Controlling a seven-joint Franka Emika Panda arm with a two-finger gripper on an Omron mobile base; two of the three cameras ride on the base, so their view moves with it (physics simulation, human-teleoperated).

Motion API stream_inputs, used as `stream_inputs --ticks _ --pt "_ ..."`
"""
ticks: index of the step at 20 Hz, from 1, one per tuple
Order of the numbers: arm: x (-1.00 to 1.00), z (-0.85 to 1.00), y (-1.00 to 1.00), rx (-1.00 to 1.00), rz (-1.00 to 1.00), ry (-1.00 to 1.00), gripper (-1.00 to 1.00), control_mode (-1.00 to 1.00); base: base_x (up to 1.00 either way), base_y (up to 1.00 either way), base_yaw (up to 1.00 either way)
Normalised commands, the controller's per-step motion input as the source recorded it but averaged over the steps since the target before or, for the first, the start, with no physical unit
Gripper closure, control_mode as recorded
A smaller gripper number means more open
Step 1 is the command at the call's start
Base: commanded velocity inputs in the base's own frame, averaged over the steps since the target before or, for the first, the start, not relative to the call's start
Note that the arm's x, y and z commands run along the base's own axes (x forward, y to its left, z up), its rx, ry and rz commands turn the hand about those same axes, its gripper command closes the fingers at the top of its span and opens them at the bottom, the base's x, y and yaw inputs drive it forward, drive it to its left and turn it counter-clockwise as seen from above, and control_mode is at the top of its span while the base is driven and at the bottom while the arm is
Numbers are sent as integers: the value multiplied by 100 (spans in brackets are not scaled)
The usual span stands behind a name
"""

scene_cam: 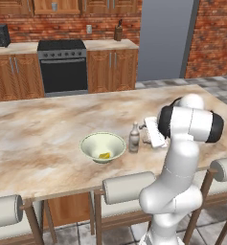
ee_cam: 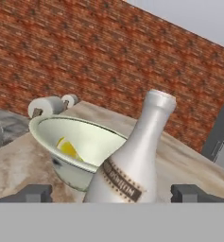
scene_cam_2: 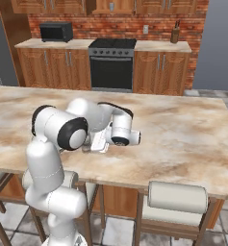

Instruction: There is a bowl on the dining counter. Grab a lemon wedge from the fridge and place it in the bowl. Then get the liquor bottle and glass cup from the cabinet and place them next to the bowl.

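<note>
A pale green bowl [scene_cam: 89, 142] stands on the marble dining counter [scene_cam: 43, 134], with a yellow lemon wedge [scene_cam: 104, 155] lying in it. Just right of the bowl a grey liquor bottle [scene_cam: 134, 137] stands upright. My gripper [scene_cam: 143, 133] is right of the bottle, level with it, and open. In the hand view the bottle [ee_cam: 137, 156] rises between my spread dark fingertips [ee_cam: 35, 193], which stand clear of its sides, and the bowl [ee_cam: 92, 134] with the lemon wedge [ee_cam: 67, 148] sits close behind it. The glass cup is out of view.
Padded stools [scene_cam: 129, 187] line the counter's near edge. Across the aisle are wooden cabinets, a black stove [scene_cam: 62, 64] and a microwave [scene_cam_2: 57, 31]. A tall grey fridge [scene_cam: 165, 38] stands at the back left. The counter stretches open to the left of the bowl.
</note>
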Motion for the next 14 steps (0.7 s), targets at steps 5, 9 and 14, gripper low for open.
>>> stream_inputs --ticks 5,9,14 --pt "-3 39 -4 1 0 1 -100 -100 0 0 0" --pt "-45 64 0 0 -2 -3 -100 -100 0 0 0" --pt "-69 89 0 0 -10 -7 -100 -100 0 0 0"
